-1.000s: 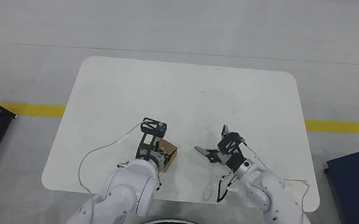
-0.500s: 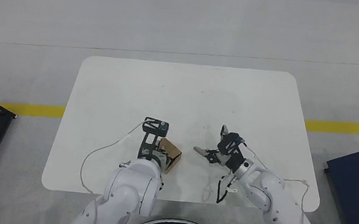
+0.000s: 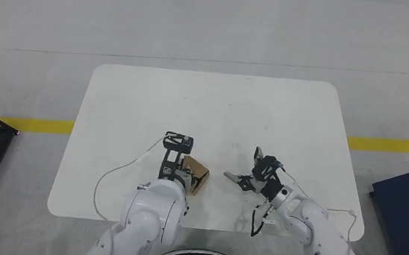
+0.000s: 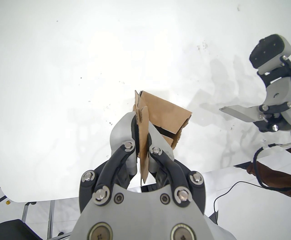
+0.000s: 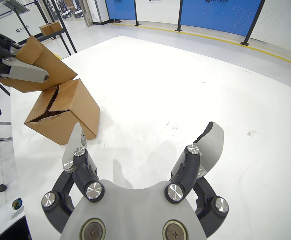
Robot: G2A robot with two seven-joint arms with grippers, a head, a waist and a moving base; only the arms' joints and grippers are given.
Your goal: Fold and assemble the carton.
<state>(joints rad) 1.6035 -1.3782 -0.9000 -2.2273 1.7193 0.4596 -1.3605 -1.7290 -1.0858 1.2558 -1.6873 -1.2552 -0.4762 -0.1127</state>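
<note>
A small brown cardboard carton (image 3: 196,175) sits tilted near the table's front edge, resting on a lower corner (image 5: 68,113). My left gripper (image 4: 142,122) is shut on the carton's upright flap (image 4: 142,141), holding it from above. In the right wrist view that same flap (image 5: 43,61) is pinched by the left gripper's fingers (image 5: 27,73). My right gripper (image 3: 243,177) stands open just right of the carton, with nothing between its fingers (image 5: 145,134). The carton's end seam is torn and partly gaping.
The white table (image 3: 213,113) is bare around the carton, with open room behind and to both sides. Its front edge lies close beneath both arms. A cable (image 3: 121,171) trails from the left arm across the table. Dark frames stand on the floor at both sides.
The left gripper and carton have shifted slightly right and away from the front edge. The right gripper has drawn back a little toward the front, staying open.
</note>
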